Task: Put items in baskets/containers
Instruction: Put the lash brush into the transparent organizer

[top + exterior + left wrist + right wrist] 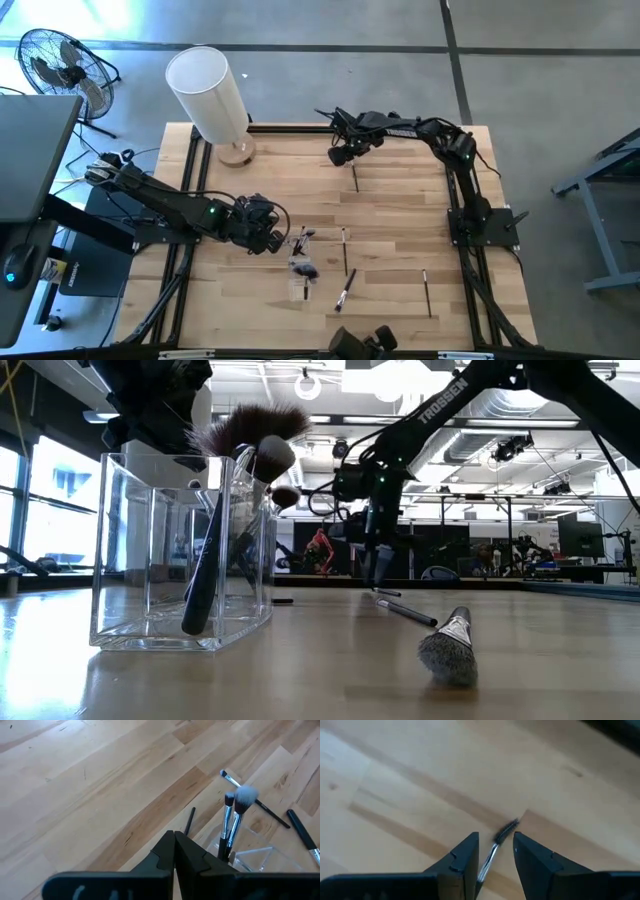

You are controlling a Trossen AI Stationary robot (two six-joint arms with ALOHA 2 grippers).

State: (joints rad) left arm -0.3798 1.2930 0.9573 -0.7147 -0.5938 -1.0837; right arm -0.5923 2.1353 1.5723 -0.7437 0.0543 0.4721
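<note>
The right arm reaches over the table's far side, its gripper (495,851) pointing down, fingers parted around a thin brush (504,832) lying on the wood. The left gripper (174,851), fingers pressed together and empty, hovers beside the clear cup (180,550), which holds several brushes near the table's middle.

cup (301,268) surface centre, brushes (232,500) inside | loose brushes (345,288) 3–4 o'clock of cup | cylinder (210,95) 11 o'clock | one brush (355,178) 1 o'clock
</note>
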